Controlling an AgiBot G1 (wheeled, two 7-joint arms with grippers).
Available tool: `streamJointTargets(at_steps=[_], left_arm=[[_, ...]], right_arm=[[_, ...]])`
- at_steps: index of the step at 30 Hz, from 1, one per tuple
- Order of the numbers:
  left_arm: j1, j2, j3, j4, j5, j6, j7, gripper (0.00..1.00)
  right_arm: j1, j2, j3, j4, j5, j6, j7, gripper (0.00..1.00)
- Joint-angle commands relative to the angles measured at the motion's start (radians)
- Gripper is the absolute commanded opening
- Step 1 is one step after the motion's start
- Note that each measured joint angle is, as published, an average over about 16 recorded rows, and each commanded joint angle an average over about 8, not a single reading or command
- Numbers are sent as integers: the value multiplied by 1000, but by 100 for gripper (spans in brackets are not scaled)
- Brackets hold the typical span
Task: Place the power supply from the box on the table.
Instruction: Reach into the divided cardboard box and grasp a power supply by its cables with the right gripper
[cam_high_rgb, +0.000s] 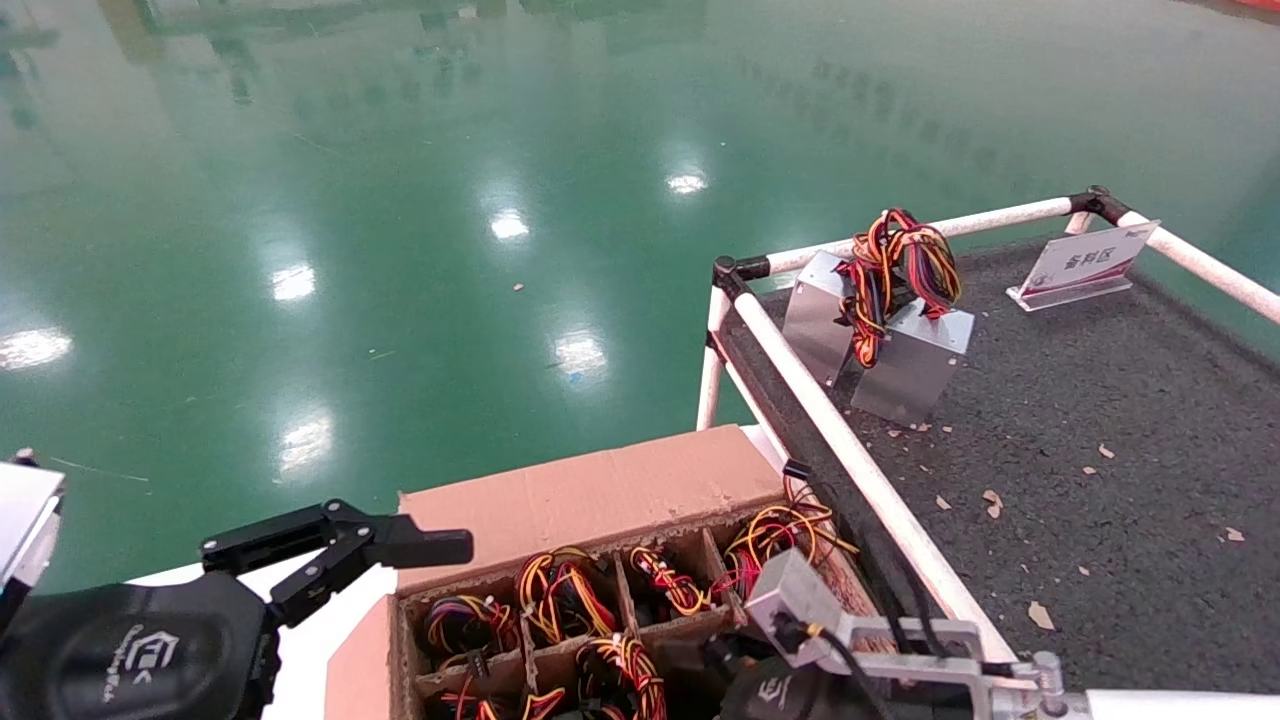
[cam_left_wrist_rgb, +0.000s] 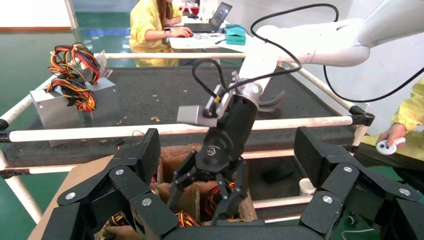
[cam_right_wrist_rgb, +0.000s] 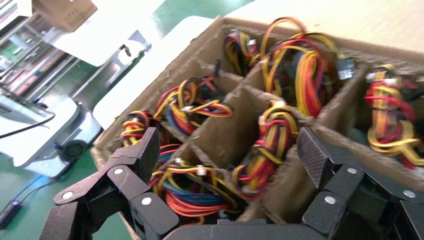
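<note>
The brown cardboard box (cam_high_rgb: 590, 495) stands beside the table, its grid cells filled with power supplies. Only their looped wire bundles (cam_right_wrist_rgb: 270, 142) show; the metal cases are hidden in the cells. My right gripper (cam_right_wrist_rgb: 227, 155) hangs open just over the cells at the table side of the box, holding nothing. An orange-yellow and red bundle and a cardboard divider (cam_right_wrist_rgb: 220, 127) lie between its fingers. In the left wrist view the right gripper (cam_left_wrist_rgb: 197, 205) has its fingertips above the cells. My left gripper (cam_high_rgb: 380, 575) is open and empty, off the box's left side.
The dark felt table (cam_high_rgb: 1120, 450), edged by white pipe rails (cam_high_rgb: 850, 455), lies to the right of the box. Two silver power supplies with wire bundles (cam_high_rgb: 885, 320) stand at its far left corner. A white sign (cam_high_rgb: 1085, 262) is to the right of them. People sit beyond the table (cam_left_wrist_rgb: 150, 25).
</note>
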Motion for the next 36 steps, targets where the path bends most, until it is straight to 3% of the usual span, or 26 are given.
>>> streamJointTargets(at_steps=[1,15,36], left_arm=[[0,0,0,0,0,0,0,100],[0,0,0,0,0,0,0,100],[0,0,1,0,-1,0,0,100]], right_arm=[[4,-8,-6,-3,-4,-3,3,0],[34,-75,-39,-43,-66,37,26,0],[-24,-56,-45,53,-89,159,247,0]])
